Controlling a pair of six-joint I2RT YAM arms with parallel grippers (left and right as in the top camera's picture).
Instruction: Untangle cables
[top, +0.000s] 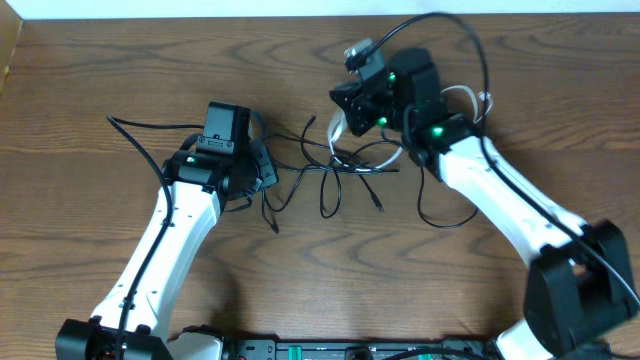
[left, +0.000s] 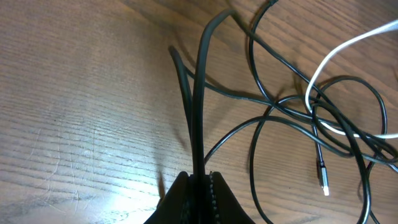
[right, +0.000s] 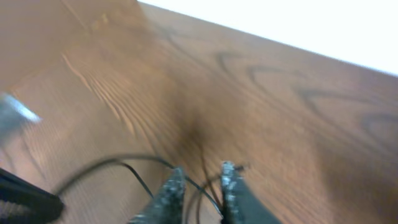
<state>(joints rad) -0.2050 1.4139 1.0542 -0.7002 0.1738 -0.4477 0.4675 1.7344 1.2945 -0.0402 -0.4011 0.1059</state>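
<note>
Closest in, on the left wrist cam, the left gripper is clamped shut on a black cord. Two strands come up out of the tips side by side, then split apart over the table. Just past that, more black loops lie flat and overlap on the wood. One ends in a small silvery plug, and a white cord curves over the black loops toward the top right of that view. The right wrist cam is badly smeared. The right gripper has its fingers close together with a slim gap, and a thin black strand crosses right at the tips. I honestly can't tell if it's pinching that strand or just sitting over it. From overhead, the cables are a loose tangle mid-table between the two grippers. The left gripper is at the tangle's left end, and the right one is over the back of its middle, beside the white loop. Beyond that it's just wood grain to the far edge.
</note>
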